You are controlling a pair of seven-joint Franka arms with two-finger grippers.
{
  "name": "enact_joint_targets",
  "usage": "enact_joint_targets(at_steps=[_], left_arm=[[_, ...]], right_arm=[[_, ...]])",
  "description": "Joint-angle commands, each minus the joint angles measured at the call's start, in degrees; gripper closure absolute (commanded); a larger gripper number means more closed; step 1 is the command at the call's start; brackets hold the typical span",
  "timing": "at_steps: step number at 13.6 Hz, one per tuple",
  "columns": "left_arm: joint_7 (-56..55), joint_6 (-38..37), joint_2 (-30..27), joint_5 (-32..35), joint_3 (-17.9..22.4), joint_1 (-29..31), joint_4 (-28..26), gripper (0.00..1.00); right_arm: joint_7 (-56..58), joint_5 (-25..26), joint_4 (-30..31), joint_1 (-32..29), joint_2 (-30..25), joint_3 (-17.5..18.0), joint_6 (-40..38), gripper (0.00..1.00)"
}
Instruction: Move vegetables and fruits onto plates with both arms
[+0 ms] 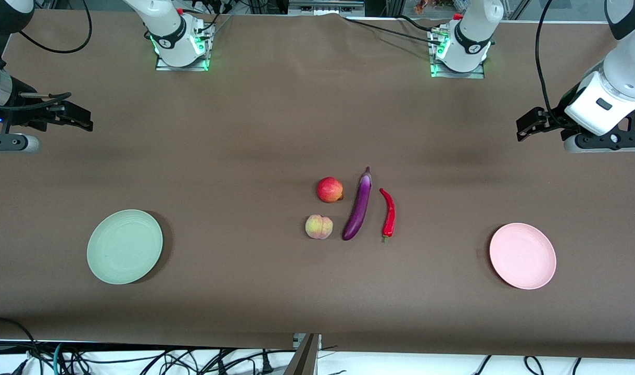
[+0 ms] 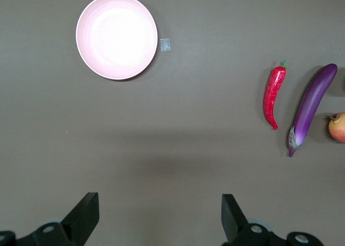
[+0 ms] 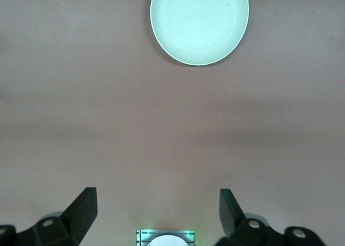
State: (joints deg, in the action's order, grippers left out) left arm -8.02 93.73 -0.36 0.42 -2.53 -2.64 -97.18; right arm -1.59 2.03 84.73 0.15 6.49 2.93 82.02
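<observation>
Four items lie mid-table: a red pomegranate [image 1: 330, 189], a peach [image 1: 318, 227] nearer the camera, a purple eggplant [image 1: 359, 208] and a red chili [image 1: 389, 213] beside it. The mint green plate [image 1: 125, 246] lies toward the right arm's end, the pink plate [image 1: 522, 255] toward the left arm's end; both are bare. My left gripper [image 1: 523, 129] hangs open and empty over bare table at its end. Its wrist view shows the gripper [image 2: 160, 213], the pink plate [image 2: 117, 36], chili [image 2: 273, 96], eggplant [image 2: 311, 108] and pomegranate [image 2: 338, 128]. My right gripper [image 1: 83, 121] is open over its end, above bare table.
The two arm bases [image 1: 182, 47] [image 1: 458, 52] with green lights stand at the table's edge farthest from the camera. A small pale marker [image 1: 479, 253] sits on the brown cloth beside the pink plate. Cables trail below the table's near edge [image 1: 192, 359].
</observation>
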Motion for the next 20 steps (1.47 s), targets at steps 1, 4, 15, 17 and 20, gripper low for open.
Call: enact_joint_targets(at_steps=[1, 4, 15, 17, 20], left_arm=[[0.9, -1.2, 0.7, 0.5, 0.0, 0.0, 1.7, 0.0], [0.9, -1.3, 0.6, 0.5, 0.0, 0.0, 1.7, 0.0], [1.0, -1.3, 0.7, 0.5, 0.0, 0.0, 1.7, 0.0], [1.0, -1.3, 0.7, 0.5, 0.0, 0.0, 1.7, 0.0], [1.0, -1.3, 0.7, 0.5, 0.0, 0.0, 1.7, 0.0]], right_arm=[[-0.2, -0.8, 0.5, -0.3, -0.8, 0.1, -0.3, 0.0], [0.8, -0.8, 0.4, -0.7, -0.7, 0.1, -0.1, 0.0], [0.5, -1.7, 0.5, -0.7, -0.7, 0.1, 0.1, 0.0], [0.5, -1.7, 0.5, -0.6, -0.7, 0.1, 0.1, 0.0], [0.5, -1.7, 0.5, -0.7, -0.7, 0.1, 0.0, 0.0]])
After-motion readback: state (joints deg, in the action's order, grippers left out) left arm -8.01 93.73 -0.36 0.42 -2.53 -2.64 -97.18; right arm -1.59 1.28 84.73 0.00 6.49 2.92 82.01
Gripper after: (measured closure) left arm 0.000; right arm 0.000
